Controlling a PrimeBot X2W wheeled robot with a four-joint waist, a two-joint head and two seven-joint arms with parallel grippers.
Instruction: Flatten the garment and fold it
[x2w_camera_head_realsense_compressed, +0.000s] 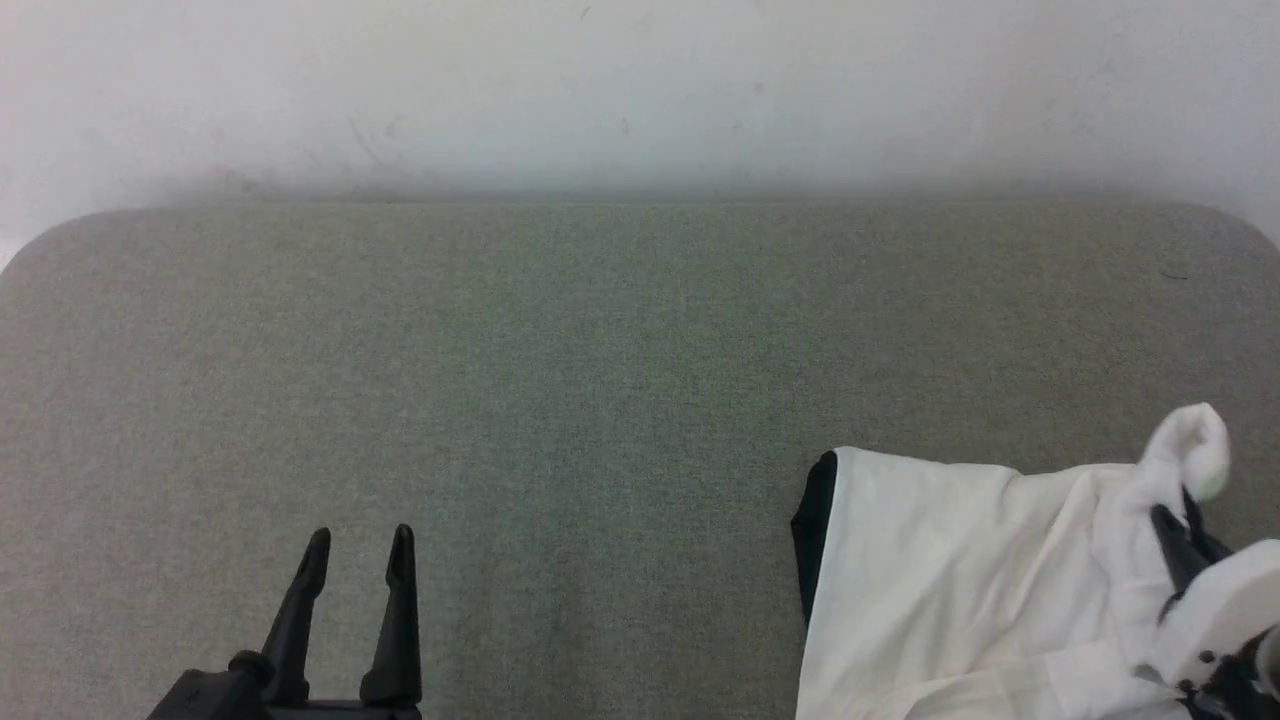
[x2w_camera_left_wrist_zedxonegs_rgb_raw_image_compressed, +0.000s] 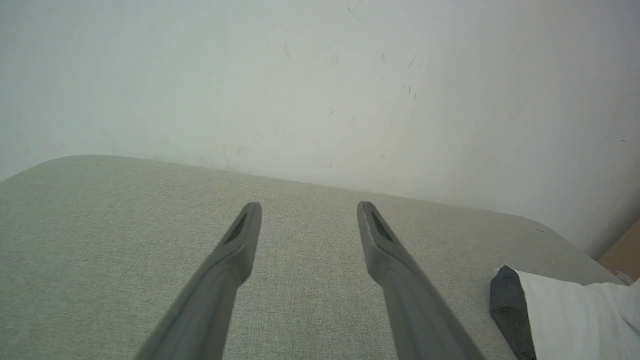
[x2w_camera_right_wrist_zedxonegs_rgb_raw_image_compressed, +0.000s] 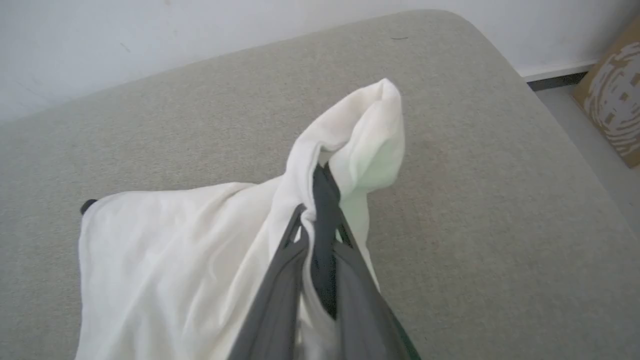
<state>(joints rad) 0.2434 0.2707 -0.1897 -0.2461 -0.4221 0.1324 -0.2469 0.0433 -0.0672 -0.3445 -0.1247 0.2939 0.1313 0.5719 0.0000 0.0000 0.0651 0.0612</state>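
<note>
The garment (x2w_camera_head_realsense_compressed: 960, 590) is a white shirt with black trim, bunched at the table's near right. Its black edge (x2w_camera_left_wrist_zedxonegs_rgb_raw_image_compressed: 507, 305) also shows at the lower right of the left wrist view. My right gripper (x2w_camera_right_wrist_zedxonegs_rgb_raw_image_compressed: 320, 217) is shut on a pinched fold of white and black cloth of the garment (x2w_camera_right_wrist_zedxonegs_rgb_raw_image_compressed: 200, 260), lifting a looped white tip (x2w_camera_right_wrist_zedxonegs_rgb_raw_image_compressed: 372, 130) above the table. In the head view that gripper (x2w_camera_head_realsense_compressed: 1175, 545) sits at the lower right, partly wrapped in cloth. My left gripper (x2w_camera_head_realsense_compressed: 360, 545) is open near the table's front left, with nothing between its fingers (x2w_camera_left_wrist_zedxonegs_rgb_raw_image_compressed: 240, 240).
The grey fabric table (x2w_camera_head_realsense_compressed: 560, 380) stretches wide, with rounded far corners against a white wall (x2w_camera_head_realsense_compressed: 640, 90). A brown cardboard box (x2w_camera_right_wrist_zedxonegs_rgb_raw_image_compressed: 615, 100) stands on the floor beyond the table's right end.
</note>
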